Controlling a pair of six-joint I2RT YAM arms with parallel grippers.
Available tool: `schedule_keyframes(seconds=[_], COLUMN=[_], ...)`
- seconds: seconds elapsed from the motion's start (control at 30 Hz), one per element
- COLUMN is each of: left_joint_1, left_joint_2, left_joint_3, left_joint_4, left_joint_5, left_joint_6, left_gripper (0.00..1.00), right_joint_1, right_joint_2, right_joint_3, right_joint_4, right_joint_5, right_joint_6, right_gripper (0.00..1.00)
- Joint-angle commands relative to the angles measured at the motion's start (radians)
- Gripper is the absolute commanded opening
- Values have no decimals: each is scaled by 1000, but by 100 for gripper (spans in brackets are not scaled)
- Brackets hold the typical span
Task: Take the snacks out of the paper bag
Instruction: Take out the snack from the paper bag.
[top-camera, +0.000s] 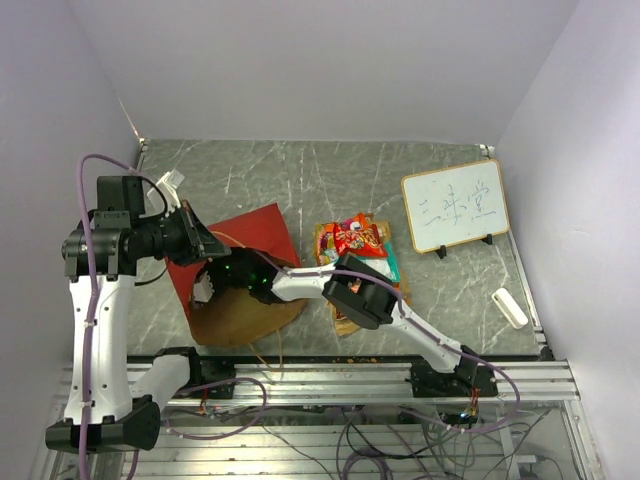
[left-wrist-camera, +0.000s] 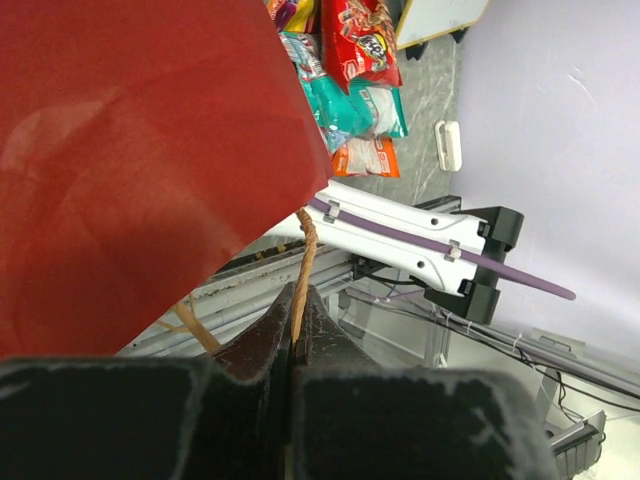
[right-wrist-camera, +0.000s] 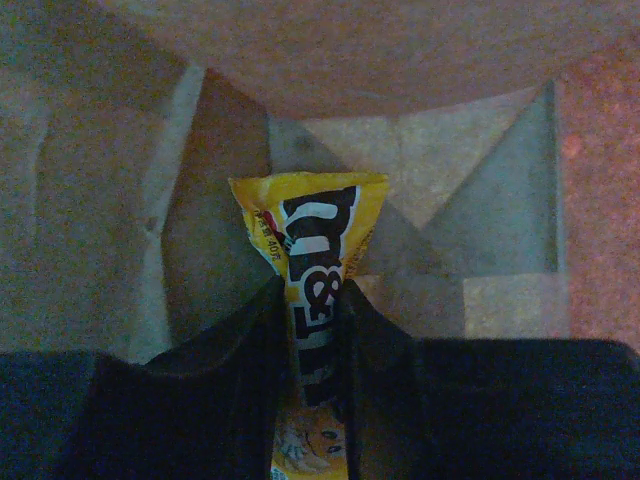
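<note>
Extraction stands partway done, in my judgement: several loose packets (top-camera: 355, 245) in red, teal and orange already lie in a heap on the table (top-camera: 300, 170), just right of the paper bag (top-camera: 250, 235) and left of the whiteboard (top-camera: 455, 208).

Your left gripper (left-wrist-camera: 297, 310) is clenched on the bag's twine handle (left-wrist-camera: 303, 250), the cord running straight up out of the pinched fingertips to the bag's red side above. That hold appears to serve one purpose: it lifts the upper side of the bag so the mouth gapes towards your other arm and the kraft interior does not collapse.

Your right gripper (right-wrist-camera: 312, 320) is reached inside that mouth. Its wrist view shows brown paper folds on every side and a yellow packet (right-wrist-camera: 305, 230) standing on edge between the two fingers, both of which press its sides. I read this as a grasp on the packet's lower half, with the printed top projecting beyond the tips.

Note that the packet is crinkly and held by a narrow strip, so it could twist or slip as you withdraw. Whether any further snacks remain deeper in the bag cannot be told.
</note>
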Motion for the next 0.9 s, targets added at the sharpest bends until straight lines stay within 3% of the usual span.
schedule_keyframes(seconds=[0.0,0.2,0.47,0.63,0.87], left_joint_1=[-5,-6,-5,-6,-6], left_joint_2=[-8,40,17,-2,3], left_joint_3=[19,83,43,9,-5], left_joint_4=[-16,-27,65,136,278], left_joint_5=[-43,-111,-117,-124,-86], left_joint_6=[-13,-4,-83,-151,-288], left_gripper=[7,7,7,7,7], right_joint_1=[-7,-7,0,8,17], right_joint_2=[-50,-200,-443,-635,-971], right_joint_3=[-73,-238,-429,-515,-657], right_joint_4=[4,28,-26,-126,-333], right_joint_5=[28,38,-2,-44,-52], right_joint_6=[1,60,210,358,382], right_gripper=[22,14,8,2,0])
